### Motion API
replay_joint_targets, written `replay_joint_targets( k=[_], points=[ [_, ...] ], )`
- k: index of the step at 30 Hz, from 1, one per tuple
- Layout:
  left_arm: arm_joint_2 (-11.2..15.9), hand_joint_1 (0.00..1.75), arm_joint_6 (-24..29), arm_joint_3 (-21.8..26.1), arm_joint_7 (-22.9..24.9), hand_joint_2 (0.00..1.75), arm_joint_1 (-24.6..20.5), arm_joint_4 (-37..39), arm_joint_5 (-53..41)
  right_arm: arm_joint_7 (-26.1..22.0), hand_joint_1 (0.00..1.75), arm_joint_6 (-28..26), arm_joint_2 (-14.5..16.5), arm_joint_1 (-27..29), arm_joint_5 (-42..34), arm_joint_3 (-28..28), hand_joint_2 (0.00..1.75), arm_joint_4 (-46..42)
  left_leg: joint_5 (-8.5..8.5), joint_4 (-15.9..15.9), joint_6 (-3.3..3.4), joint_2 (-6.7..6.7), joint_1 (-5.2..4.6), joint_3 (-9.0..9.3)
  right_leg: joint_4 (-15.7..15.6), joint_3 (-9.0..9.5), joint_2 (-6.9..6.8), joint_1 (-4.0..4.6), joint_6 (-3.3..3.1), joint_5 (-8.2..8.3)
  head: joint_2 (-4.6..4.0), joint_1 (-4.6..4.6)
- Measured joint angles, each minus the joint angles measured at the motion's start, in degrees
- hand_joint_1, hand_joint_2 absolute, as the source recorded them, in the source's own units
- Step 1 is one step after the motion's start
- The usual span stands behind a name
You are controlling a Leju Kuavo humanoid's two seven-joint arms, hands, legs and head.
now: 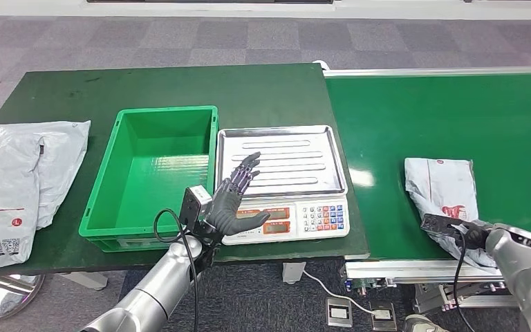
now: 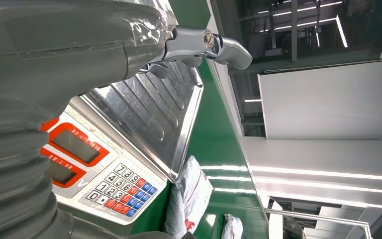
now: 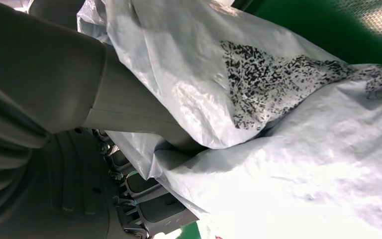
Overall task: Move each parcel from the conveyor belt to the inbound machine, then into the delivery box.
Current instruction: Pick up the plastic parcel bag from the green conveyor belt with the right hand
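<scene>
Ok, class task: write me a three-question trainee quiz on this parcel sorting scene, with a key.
1. True or false: the green crate holds a parcel.
2. Which robot hand grips the parcel on the conveyor? A left B right
3. Fill in: the left robot hand hovers open over the weighing ____.

Key: 1 false, it is empty. 2 B, the right robot hand has its fingers under the bag. 3 scale.

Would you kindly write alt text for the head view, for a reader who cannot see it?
The right hand meets the near end of a grey parcel on the green belt. The left hand hovers open over the scale, beside an empty green box; more parcels lie at far left.
</scene>
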Motion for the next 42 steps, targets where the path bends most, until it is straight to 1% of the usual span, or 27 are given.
replay_joint_targets(
  k=[15, 16, 17, 18, 20, 21, 22, 26, 27, 28, 29, 30, 31, 32, 33, 34, 37, 42],
  points=[
    [0.0, 0.0, 0.0, 0.0, 0.0, 1.75, 0.0, 0.0, 0.0, -0.03, 1.75, -0.01, 0.03, 0.09, -0.01, 0.0, 1.75, -0.01, 0.0, 0.0, 0.0, -0.01, 0.0, -0.01, 0.0, 0.01, 0.0, 0.0, 0.0, 0.0, 0.0, -0.01],
    [-0.02, 0.0, 0.0, 0.0, 0.0, 1.75, 0.02, -0.04, -0.01, -0.63, 1.75, -0.57, 0.62, 0.71, -0.55, -0.12, 1.75, -0.72, 0.01, -0.03, 0.0, -0.05, 0.03, -0.02, 0.02, 0.09, -0.06, 0.05, -0.01, 0.0, 0.0, -0.02],
    [-0.04, 0.0, -0.01, 0.0, -0.01, 1.75, 0.13, -0.16, -0.04, -2.21, 1.75, -2.32, 1.65, 2.46, -2.16, -0.72, 1.75, -3.59, -0.01, -0.05, -0.04, -0.12, 0.14, -0.04, 0.02, 0.23, -0.12, 0.19, -0.02, -0.01, 0.0, 0.01],
    [-0.04, 0.0, -0.02, 0.0, -0.03, 1.75, 0.25, -0.34, -0.12, -5.28, 1.75, -5.56, 3.37, 5.13, -4.71, -1.93, 1.75, -8.79, -0.09, -0.05, -0.15, -0.13, 0.25, -0.01, -0.02, 0.35, -0.11, 0.32, -0.06, -0.01, 0.0, 0.09],
    [0.01, 0.0, -0.04, -0.01, -0.02, 1.75, 0.45, -0.67, -0.27, -16.17, 1.75, -16.78, 7.46, 10.99, -10.51, -5.71, 1.75, -23.01, -0.31, -0.01, -0.27, 0.15, 0.3, 0.02, -0.04, 0.33, 0.18, 0.37, -0.13, -0.02, 0.0, 0.19],
    [0.04, 0.0, -0.04, -0.01, -0.01, 1.75, 0.46, -0.74, -0.32, -20.73, 1.75, -21.33, 8.93, 12.54, -12.12, -7.14, 1.75, -27.87, -0.4, 0.02, -0.28, 0.32, 0.22, 0.08, -0.04, 0.21, 0.36, 0.28, -0.15, -0.02, 0.0, 0.21],
    [0.05, 0.0, -0.04, -0.02, 0.02, 1.75, 0.44, -0.74, -0.32, -23.79, 1.75, -24.39, 9.71, 13.18, -12.78, -7.95, 1.75, -30.38, -0.44, 0.02, -0.23, 0.45, 0.14, 0.09, 0.0, 0.12, 0.47, 0.19, -0.15, -0.03, 0.0, 0.16],
    [0.03, 0.0, -0.05, -0.02, 0.03, 1.75, 0.44, -0.74, -0.36, -25.6, 1.75, -26.41, 10.33, 13.35, -12.9, -8.29, 1.75, -31.51, -0.44, 0.04, -0.23, 0.46, 0.13, 0.31, 0.01, 0.08, 0.49, 0.18, -0.14, -0.04, 0.0, 0.15],
    [-0.18, 0.0, -0.05, -0.07, 0.02, 1.75, 0.47, -0.8, -0.38, -30.16, 1.75, -33.7, 11.26, 14.09, -13.01, -9.18, 1.75, -34.42, -0.36, 0.03, -0.21, 0.26, 0.14, 0.37, 0.03, 0.09, 0.28, 0.18, -0.13, -0.16, 0.0, 0.13],
    [-0.37, 0.0, -0.06, -0.11, 0.01, 1.75, 0.53, -0.88, -0.4, -34.86, 1.75, -44.39, 12.45, 15.16, -13.2, -10.64, 1.75, -38.59, -0.27, 0.02, -0.21, -0.12, 0.2, 0.42, 0.05, 0.21, -0.14, 0.22, -0.17, -0.31, 0.0, 0.1],
    [-0.46, 0.0, -0.06, -0.15, 0.0, 1.75, 0.59, -0.97, -0.4, -37.76, 1.75, -55.43, 13.97, 16.71, -13.6, -12.77, 1.75, -44.33, -0.21, 0.0, -0.24, -0.49, 0.25, 0.42, 0.07, 0.36, -0.52, 0.27, -0.2, -0.46, 0.0, 0.07],
    [-0.56, 0.0, -0.08, -0.2, -0.01, 1.75, 0.66, -1.06, -0.4, -40.6, 1.75, -63.55, 15.59, 18.47, -13.99, -15.13, 1.75, -50.81, -0.18, -0.01, -0.27, -0.74, 0.29, 0.4, 0.08, 0.51, -0.8, 0.3, -0.23, -0.59, 0.0, 0.05],
    [-0.47, 0.0, -0.16, -0.21, 0.0, 1.75, 0.69, -1.09, -0.38, -39.88, 1.75, -64.83, 16.66, 19.86, -14.05, -16.9, 1.75, -55.63, -0.23, -0.01, -0.31, -0.76, 0.32, 0.42, 0.07, 0.6, -0.82, 0.31, -0.27, -0.61, 0.0, 0.04],
    [-0.39, 0.0, -0.24, -0.21, 0.0, 1.75, 0.7, -1.1, -0.37, -39.03, 1.75, -62.64, 17.56, 21.01, -13.84, -18.1, 1.75, -59.67, -0.3, -0.01, -0.33, -0.6, 0.29, 0.43, 0.06, 0.59, -0.65, 0.28, -0.26, -0.59, 0.0, 0.04],
    [-0.39, 0.0, -0.33, -0.22, 0.0, 1.75, 0.7, -1.11, -0.34, -39.63, 1.75, -59.63, 18.08, 21.66, -13.26, -18.58, 1.75, -62.21, -0.33, 0.0, -0.32, -0.45, 0.26, 0.44, 0.04, 0.56, -0.52, 0.25, -0.25, -0.57, 0.0, 0.04],
    [-0.4, 0.0, -0.39, -0.22, 0.0, 1.75, 0.68, -1.11, -0.32, -39.99, 1.75, -59.14, 18.47, 22.06, -12.48, -18.76, 1.75, -64.07, -0.33, 0.0, -0.31, -0.43, 0.25, 0.45, 0.04, 0.55, -0.49, 0.24, -0.24, -0.57, 0.0, 0.04],
    [-0.4, 0.0, -0.37, -0.22, 0.0, 1.75, 0.62, -1.15, -0.2, -40.13, 1.75, -58.9, 19.14, 22.15, -10.61, -18.76, 1.75, -66.65, -0.33, 0.0, -0.31, -0.43, 0.25, 0.45, 0.04, 0.55, -0.48, 0.24, -0.24, -0.57, 0.0, 0.04],
    [-0.39, 0.0, -0.36, -0.22, 0.0, 1.75, 0.56, -1.27, -0.11, -40.12, 1.75, -58.84, 19.65, 22.1, -9.25, -18.76, 1.75, -67.66, -0.33, 0.0, -0.31, -0.43, 0.25, 0.45, 0.04, 0.55, -0.48, 0.24, -0.24, -0.57, 0.0, 0.04]
  ],
)
